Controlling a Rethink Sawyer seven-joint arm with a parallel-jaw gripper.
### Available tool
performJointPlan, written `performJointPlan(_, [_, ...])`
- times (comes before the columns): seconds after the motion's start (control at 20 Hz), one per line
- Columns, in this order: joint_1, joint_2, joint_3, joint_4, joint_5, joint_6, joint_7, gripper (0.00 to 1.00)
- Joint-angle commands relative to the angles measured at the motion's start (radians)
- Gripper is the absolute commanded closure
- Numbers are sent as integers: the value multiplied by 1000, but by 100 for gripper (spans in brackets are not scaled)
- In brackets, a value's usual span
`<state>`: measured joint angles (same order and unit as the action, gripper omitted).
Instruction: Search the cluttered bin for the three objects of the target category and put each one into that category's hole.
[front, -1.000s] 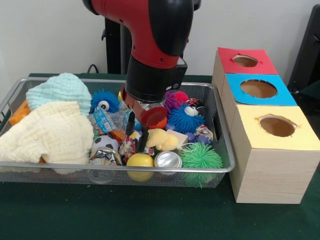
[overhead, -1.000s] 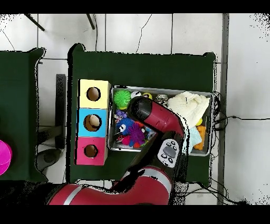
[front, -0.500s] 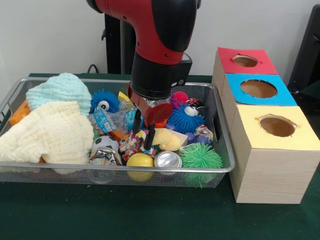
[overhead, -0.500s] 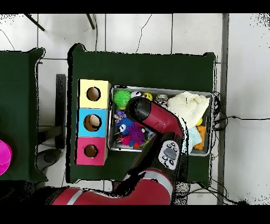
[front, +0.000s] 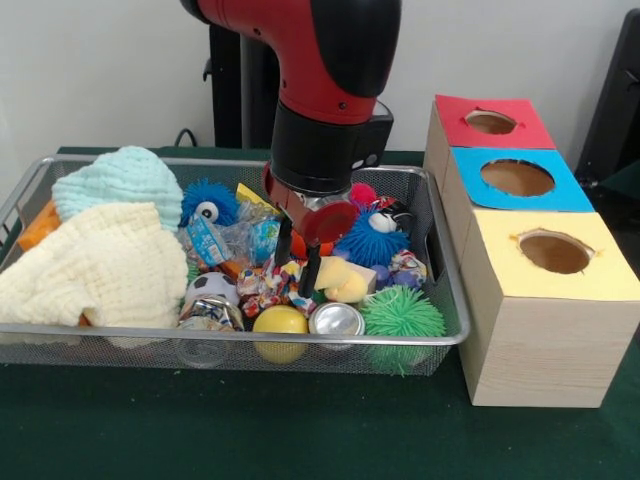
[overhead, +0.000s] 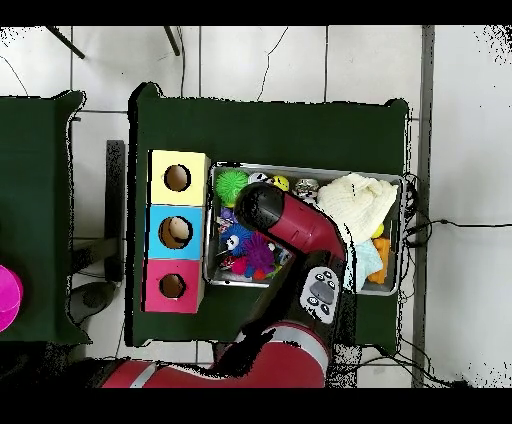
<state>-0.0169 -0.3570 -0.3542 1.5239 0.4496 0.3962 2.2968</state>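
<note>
Over the bin's (front: 445, 335) middle, gripper (front: 297, 262) hangs low in the clutter, two dark fingers (front: 311, 270) parted, nothing between them. Fingertips reach a colourful wrapper (front: 266, 285), with a yellow toy (front: 345, 281) just beside. Along the front rim: yellow ball (front: 281, 322), can (front: 336, 320), green spiky ball (front: 401, 312). Cloths (front: 100, 260) fill one end. Off the other end, three boxes in a row with holes: red (front: 491, 122), blue (front: 517, 177), yellow (front: 554, 252).
</note>
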Motion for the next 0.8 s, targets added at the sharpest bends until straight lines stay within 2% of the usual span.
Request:
performJointPlan(0.05, [-34,-8,153,64,-1,58,90,0])
performJointPlan(0.4, [-45,-24,167,72,-7,60,79,0])
performJointPlan(0.55, [12,-42,106,62,-11,122,130,0])
performJointPlan(0.8, [19,-51,103,65,-7,134,134,0])
